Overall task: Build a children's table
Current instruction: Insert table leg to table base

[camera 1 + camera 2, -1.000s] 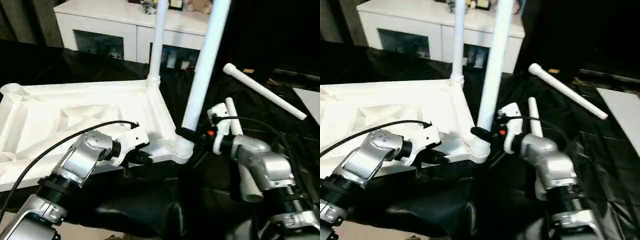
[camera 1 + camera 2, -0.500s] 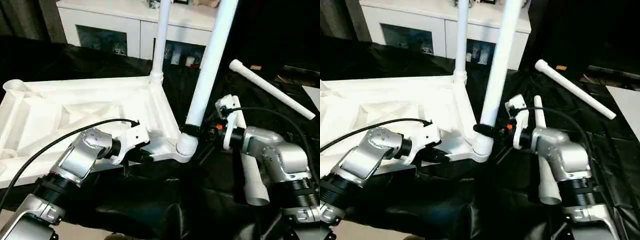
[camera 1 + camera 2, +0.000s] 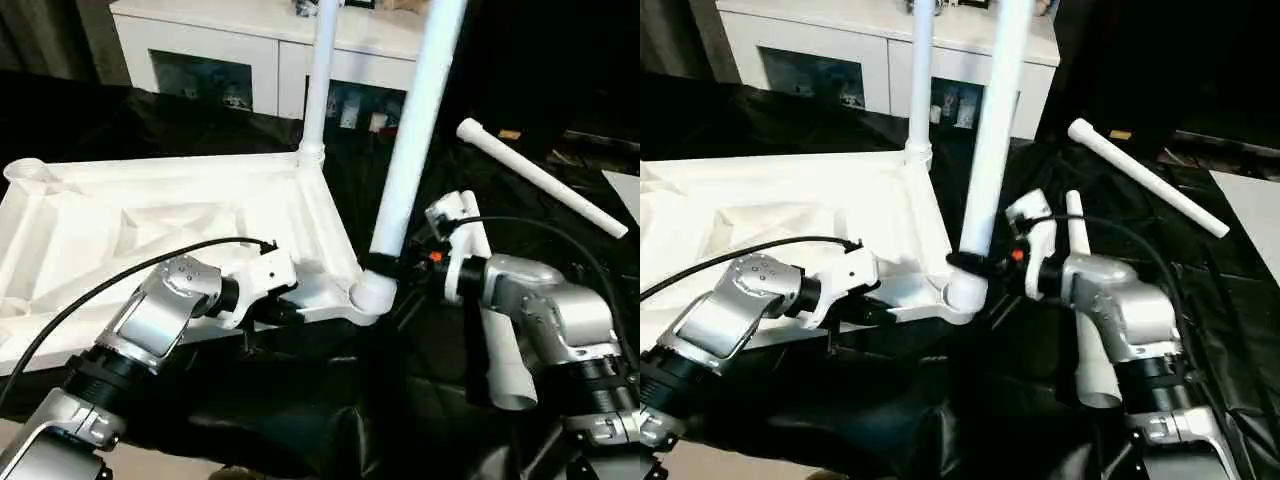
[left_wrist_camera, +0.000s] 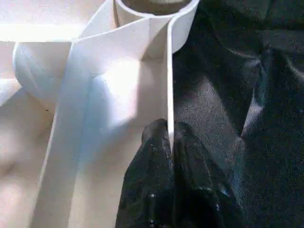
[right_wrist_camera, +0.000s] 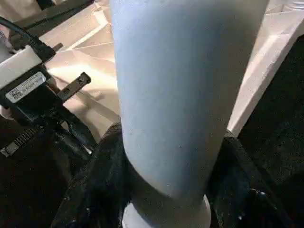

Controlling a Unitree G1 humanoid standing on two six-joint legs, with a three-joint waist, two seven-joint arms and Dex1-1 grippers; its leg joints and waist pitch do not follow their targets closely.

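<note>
Table top [image 3: 150, 230] lies underside-up, centre-left; left pincer [image 4: 168, 142] pinches its near rim; right pincer [image 3: 385, 268] grips near-right leg [image 3: 405, 170], now more upright than before; seating nearly done.

My rig, as seen: two silver forearms, ribbed black collars near the elbows. White wrist housings; a black cable loops to each. Left gripper [image 3: 283, 312] and right gripper [image 3: 383, 268]: glossy black fingers [image 4: 152, 190]. Orange-red spot on my right wrist; barcode label on my left wrist housing.
</note>
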